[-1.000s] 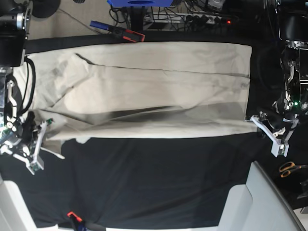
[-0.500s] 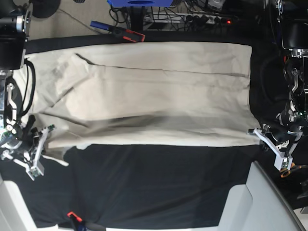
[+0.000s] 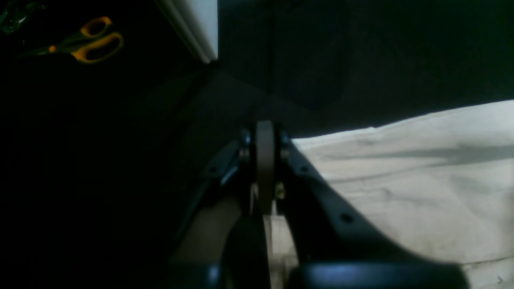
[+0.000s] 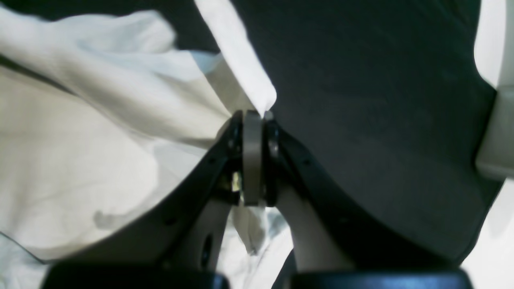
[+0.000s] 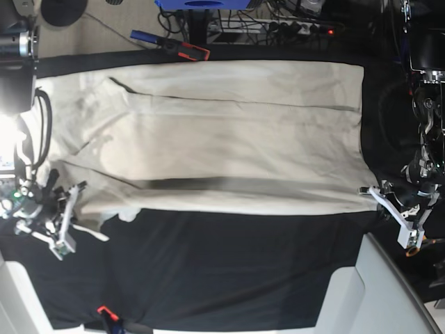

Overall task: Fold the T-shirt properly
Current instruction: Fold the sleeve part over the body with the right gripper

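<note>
The cream T-shirt [image 5: 222, 125] lies spread flat across the far half of the black table cover [image 5: 229, 264]. At the right end in the base view, my left gripper [image 5: 370, 193] is shut on the shirt's lower corner. The left wrist view has those jaws [image 3: 264, 128] pressed together, with the cloth [image 3: 401, 180] running off to the right. My right gripper [image 5: 75, 189] is shut on the shirt's edge at the left end. In the right wrist view its jaws [image 4: 253, 116] pinch bunched fabric [image 4: 80, 160], and a narrow strip sticks up past the tips.
Orange-handled scissors [image 3: 86, 40] lie off the table's right end, beside the left arm. A blue and red clamp [image 5: 174, 45] sits on the far edge and an orange one [image 5: 104, 311] on the near edge. A white padded surface [image 5: 389, 292] fills the near right corner.
Both grippers have moved toward the near edge of the table, dragging the T-shirt's lower edge with them. The cloth now lies flatter and more stretched.
</note>
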